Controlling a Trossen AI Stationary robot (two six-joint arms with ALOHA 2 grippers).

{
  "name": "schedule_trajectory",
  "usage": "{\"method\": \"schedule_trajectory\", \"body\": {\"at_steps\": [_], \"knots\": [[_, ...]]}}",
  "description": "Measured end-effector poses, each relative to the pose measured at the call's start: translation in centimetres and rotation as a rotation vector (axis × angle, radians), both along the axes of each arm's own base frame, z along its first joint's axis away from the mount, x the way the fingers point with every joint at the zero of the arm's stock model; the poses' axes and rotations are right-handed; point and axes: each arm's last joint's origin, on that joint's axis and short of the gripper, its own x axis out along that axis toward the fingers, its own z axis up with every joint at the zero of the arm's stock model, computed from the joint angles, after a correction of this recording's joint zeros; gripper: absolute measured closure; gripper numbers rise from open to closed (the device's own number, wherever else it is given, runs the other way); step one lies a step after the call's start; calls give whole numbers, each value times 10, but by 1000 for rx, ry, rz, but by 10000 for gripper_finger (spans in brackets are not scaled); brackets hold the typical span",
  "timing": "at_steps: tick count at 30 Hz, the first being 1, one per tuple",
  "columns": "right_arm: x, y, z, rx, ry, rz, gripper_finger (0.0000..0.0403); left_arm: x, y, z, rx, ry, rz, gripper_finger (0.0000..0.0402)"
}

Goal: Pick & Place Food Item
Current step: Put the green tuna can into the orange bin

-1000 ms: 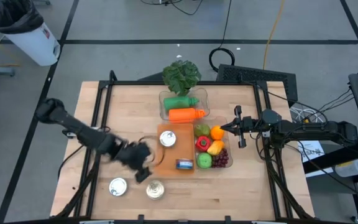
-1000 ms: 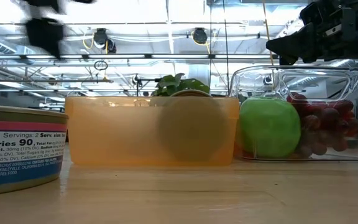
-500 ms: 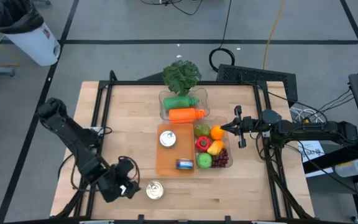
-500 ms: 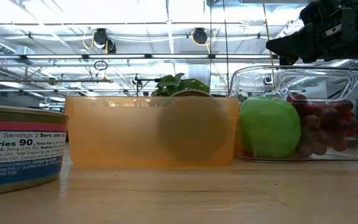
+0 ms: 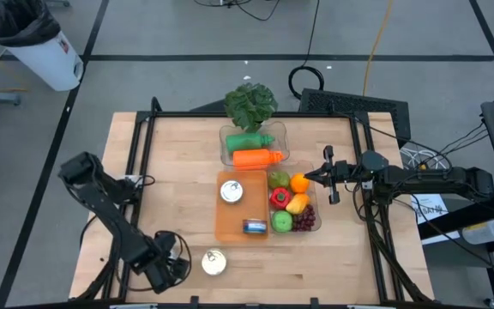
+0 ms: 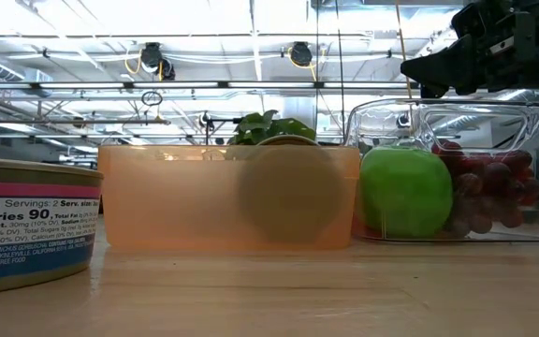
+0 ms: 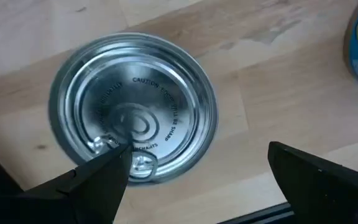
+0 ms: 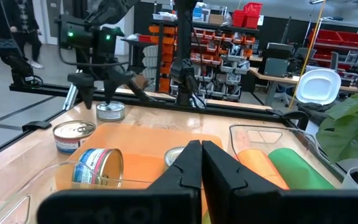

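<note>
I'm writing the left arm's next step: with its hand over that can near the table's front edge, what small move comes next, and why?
Probably shift sideways to centre the can between the fingers, then lower: the open left hand hovers over the silver can, fingers not yet around its rim.

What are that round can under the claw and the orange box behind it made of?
The can looks like shiny bare metal: a mirror-bright lid with stamped rings and a pull tab. The orange bin seems frosted, translucent plastic, since shapes behind it show through blurred.

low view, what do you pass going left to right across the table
can → orange bin → green apple → grapes
</note>
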Motion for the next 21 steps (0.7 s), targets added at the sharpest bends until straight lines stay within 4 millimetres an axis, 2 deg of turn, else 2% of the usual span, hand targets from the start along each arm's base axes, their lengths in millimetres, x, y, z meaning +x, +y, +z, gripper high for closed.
{"method": "schedule_trajectory", "body": {"at_steps": [4, 8, 15, 18, 21], "knots": [[0, 0, 0, 0, 0, 0, 403, 9, -2, -7, 26, -70, -21, 11], [0, 0, 0, 0, 0, 0, 403, 18, 5, -7, 94, -144, -69, 11], [0, 0, 0, 0, 0, 0, 403, 46, 37, -7, 293, -230, -276, 11], [0, 0, 0, 0, 0, 0, 403, 58, 55, -5, 271, -190, -384, 11], [0, 0, 0, 0, 0, -1, 403, 63, 71, 9, 234, -220, -488, 11]]}}
